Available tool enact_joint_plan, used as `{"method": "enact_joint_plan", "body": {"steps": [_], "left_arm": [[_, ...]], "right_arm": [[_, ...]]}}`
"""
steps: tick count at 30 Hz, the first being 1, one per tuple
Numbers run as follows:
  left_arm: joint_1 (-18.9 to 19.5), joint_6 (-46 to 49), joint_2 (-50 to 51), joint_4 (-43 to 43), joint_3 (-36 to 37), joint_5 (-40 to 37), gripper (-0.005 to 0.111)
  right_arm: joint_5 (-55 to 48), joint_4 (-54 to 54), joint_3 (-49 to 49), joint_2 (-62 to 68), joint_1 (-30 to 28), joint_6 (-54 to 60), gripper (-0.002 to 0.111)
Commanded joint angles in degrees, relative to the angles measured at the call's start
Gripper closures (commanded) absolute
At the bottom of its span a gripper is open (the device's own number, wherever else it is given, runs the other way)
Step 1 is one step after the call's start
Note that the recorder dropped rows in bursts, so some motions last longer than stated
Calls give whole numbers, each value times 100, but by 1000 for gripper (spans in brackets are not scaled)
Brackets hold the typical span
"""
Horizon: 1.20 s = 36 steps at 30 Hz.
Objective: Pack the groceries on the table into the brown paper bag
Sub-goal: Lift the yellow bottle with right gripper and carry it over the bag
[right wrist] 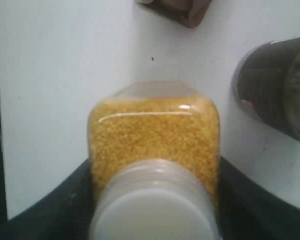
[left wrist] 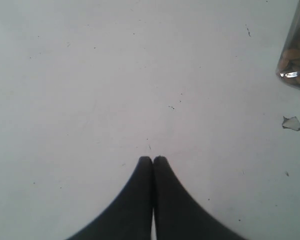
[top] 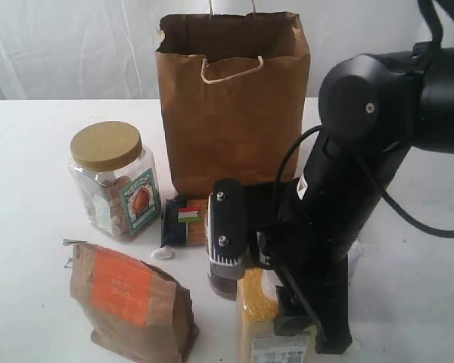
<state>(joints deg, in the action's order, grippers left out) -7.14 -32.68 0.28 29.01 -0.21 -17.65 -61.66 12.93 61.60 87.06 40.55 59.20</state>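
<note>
The tall brown paper bag (top: 233,98) stands open at 12 o'clock on the white table (top: 30,151) in the exterior view. The clear gold-lidded jar (top: 113,181) is at 9 o'clock from the middle. The brown pouch with orange label (top: 129,299) sits at 7 o'clock. The dark flat spaghetti packet (top: 183,221) is just in front of the bag, and a small white crumb (top: 163,253) lies beside it. The white-capped yellow-grain jar (top: 266,325) stands at 6 o'clock, near the dark foil-topped jar (right wrist: 275,95).

The right gripper (right wrist: 155,167) is down around the yellow-grain jar, with one black finger (right wrist: 70,200) on each side of it. I cannot tell if the fingers squeeze the jar or just sit next to it.

The left gripper (left wrist: 152,160) is shut tight with nothing in it. It hangs over bare table.
</note>
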Motion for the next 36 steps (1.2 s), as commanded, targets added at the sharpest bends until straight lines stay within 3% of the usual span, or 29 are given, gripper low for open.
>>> {"method": "enact_joint_plan", "body": {"steps": [1,6,16,19,26,30,36], "left_arm": [[-38,-21,-28,43,21,6,107],[-38,-21,-28,43,21,6,107],[-38,-21,-28,43,21,6,107],[-38,-21,-28,43,21,6,107],[-38,-21,-28,43,21,6,107],[-38,-21,-28,43,21,6,107],[-38,-21,-28,43,21,6,107]], "right_arm": [[352,174,382,-432,5,-988,108],[521,345,692,-718,5,-1463,108],[1009,2163,1883,-1121,5,-1463,108],[2047,2192,2258,-1121,5,-1441,108],[5544,2167,2310,-940,5,-1441,108],[6755,2167,2310,-574,5,-1428,108],[7501,2156,2297,112,-8,-452,108]]}}
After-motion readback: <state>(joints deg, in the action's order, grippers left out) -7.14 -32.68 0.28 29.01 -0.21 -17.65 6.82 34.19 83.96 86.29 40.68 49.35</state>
